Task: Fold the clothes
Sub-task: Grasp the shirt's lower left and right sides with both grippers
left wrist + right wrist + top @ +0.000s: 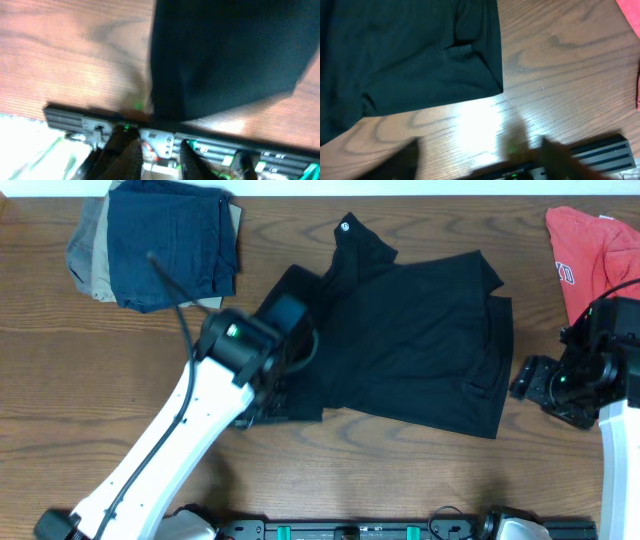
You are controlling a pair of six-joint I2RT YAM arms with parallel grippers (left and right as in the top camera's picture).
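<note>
Lying rumpled mid-table: black tee (420, 350). L gripper (157, 152) at its left edge, jaws slightly apart, empty. R gripper (480, 145) beside its right edge, jaws wide, empty.

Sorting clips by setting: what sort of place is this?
Probably a robotics lab's clothes-folding station: a wood-grain table, a black T-shirt lying on it, a stack of folded garments, two robot arms.

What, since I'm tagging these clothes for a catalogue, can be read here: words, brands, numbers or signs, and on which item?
No text can be read in any view.
Black short-sleeved T-shirt: small white round logo mark at its upper edge, too small to read.
Red T-shirt: white print, too small to read.
Wrist views: small white lettering on the black rail in the right one, too small to read; no text visible on the clothes.
</note>
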